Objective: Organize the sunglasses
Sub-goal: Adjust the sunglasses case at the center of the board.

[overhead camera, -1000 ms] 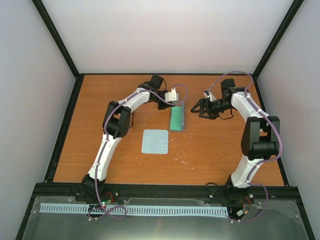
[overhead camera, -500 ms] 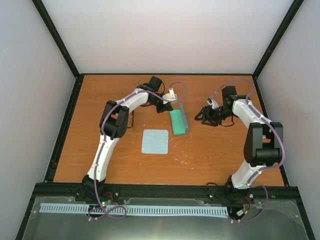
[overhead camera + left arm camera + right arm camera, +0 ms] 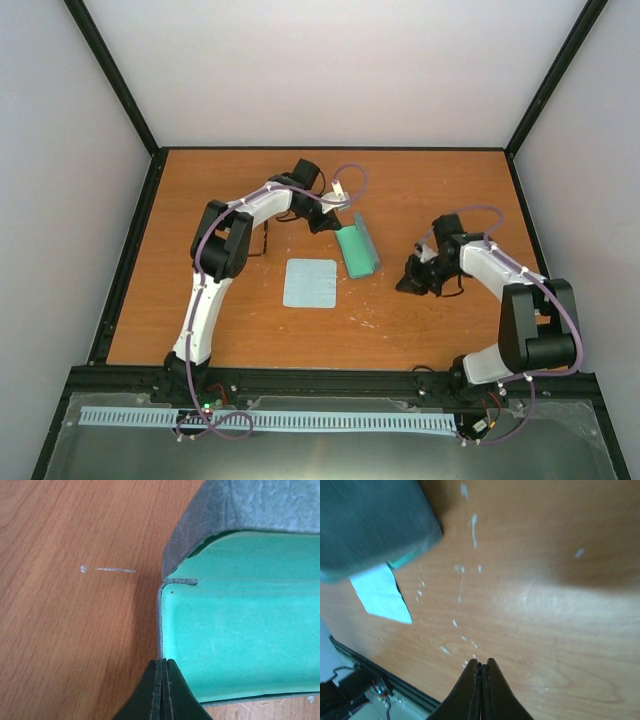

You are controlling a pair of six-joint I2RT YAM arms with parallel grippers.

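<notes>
Both arms have shifted over the last second. The right gripper (image 3: pixel 407 284) has come back from the far side of the table (image 3: pixel 430 190) toward the near edge, and its jaws, wide apart a second ago, are now pressed together with nothing between them. In its wrist view the right gripper (image 3: pixel 482 680) hangs over bare scuffed wood, with the case (image 3: pixel 370 525) and a corner of the cloth (image 3: pixel 382 595) off to one side.

The left gripper (image 3: pixel 330 220) has swung the case (image 3: pixel 358 250) round, so it now lies slanted. Its jaws stay fully closed, the tip touching the rim at one corner of the green lining (image 3: pixel 240 630). Whether the lip is pinched I cannot tell.

A thin dark wiry shape, which looks like the sunglasses (image 3: pixel 265 242), lies on the table beside the left arm's elbow. It is well apart from the case and has not moved.
</notes>
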